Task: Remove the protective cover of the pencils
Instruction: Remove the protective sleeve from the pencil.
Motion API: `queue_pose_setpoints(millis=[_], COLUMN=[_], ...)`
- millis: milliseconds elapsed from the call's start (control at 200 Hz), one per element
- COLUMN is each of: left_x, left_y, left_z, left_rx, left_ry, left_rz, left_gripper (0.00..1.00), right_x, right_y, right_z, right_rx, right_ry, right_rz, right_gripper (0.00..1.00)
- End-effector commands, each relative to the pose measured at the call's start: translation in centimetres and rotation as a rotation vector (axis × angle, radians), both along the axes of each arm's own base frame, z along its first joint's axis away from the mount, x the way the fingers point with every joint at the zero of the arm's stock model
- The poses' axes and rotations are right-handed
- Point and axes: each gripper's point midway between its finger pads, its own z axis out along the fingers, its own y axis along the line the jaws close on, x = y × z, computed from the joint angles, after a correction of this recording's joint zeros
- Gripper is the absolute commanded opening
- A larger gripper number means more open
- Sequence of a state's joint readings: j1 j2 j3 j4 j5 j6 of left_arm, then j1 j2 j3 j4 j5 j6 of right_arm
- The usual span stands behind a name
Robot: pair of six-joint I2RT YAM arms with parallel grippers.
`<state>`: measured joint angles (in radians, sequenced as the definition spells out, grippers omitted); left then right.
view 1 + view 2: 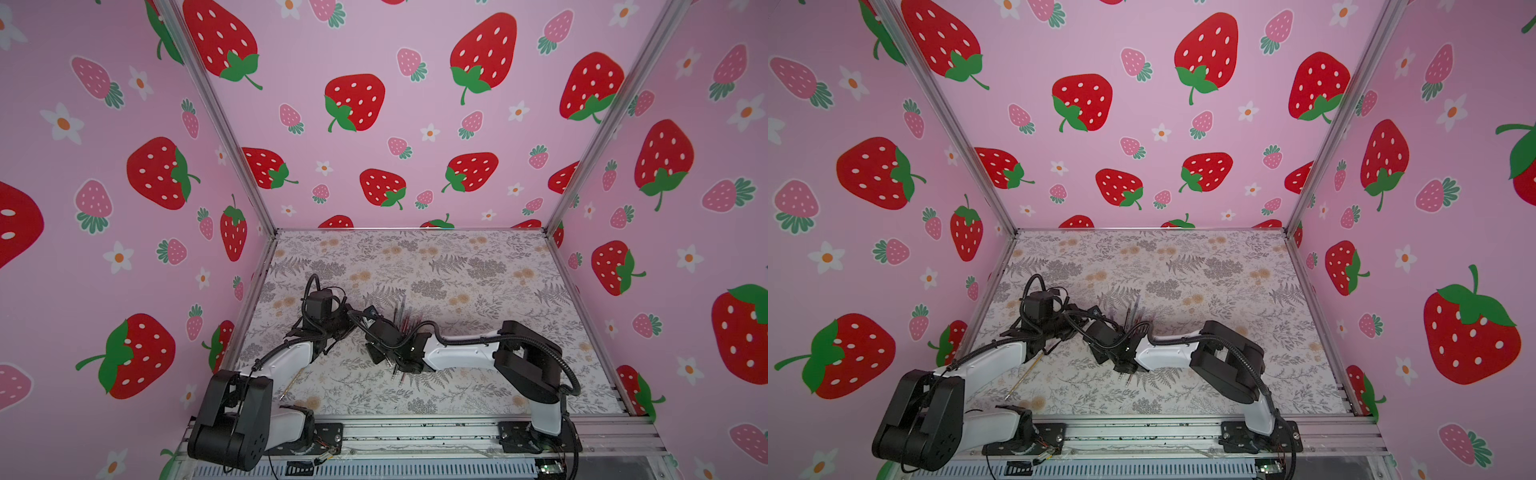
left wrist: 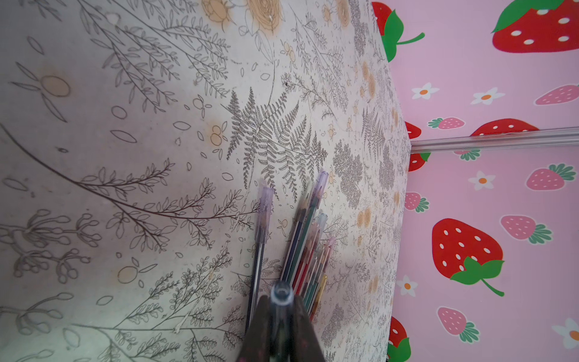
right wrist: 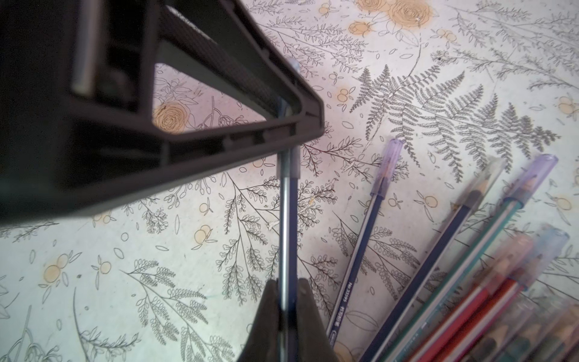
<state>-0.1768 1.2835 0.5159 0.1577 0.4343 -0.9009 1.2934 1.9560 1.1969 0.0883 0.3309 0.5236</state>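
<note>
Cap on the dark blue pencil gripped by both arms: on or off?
On: the translucent plastic cap sits over the end of the thin dark blue pencil.

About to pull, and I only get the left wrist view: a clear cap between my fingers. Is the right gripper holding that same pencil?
Observer: Yes. The right gripper is shut on the blue pencil, on its barrel.
Operator: Is the cap off yet?
Observer: No. In the right wrist view the cap still sits on the pencil's end, jutting from the left gripper.
Operator: Any strays?
Observer: In both top views, a gold-tan pencil lies alone on the table.
</note>
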Motion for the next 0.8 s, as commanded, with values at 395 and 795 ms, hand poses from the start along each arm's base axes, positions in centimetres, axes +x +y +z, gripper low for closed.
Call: queue_pose_setpoints(millis=[395,795], left_x=[4.8,7.5], left_y=[2.7,4.9], left_z=[3.5,1.8], left_rx=[-0.029,-0.034], left_ry=[-0.068,-0.023], left_rz=[0.067,0.14], left_gripper=[0.0,0.0], right_x=[-2.2,-2.1], right_y=[0.3,1.4], right_z=[1.9,0.1], right_rx=[0.061,0.061], right_ry=[-0.024,0.029], right_rz=[0.019,-0.05], right_gripper=[0.0,0.0])
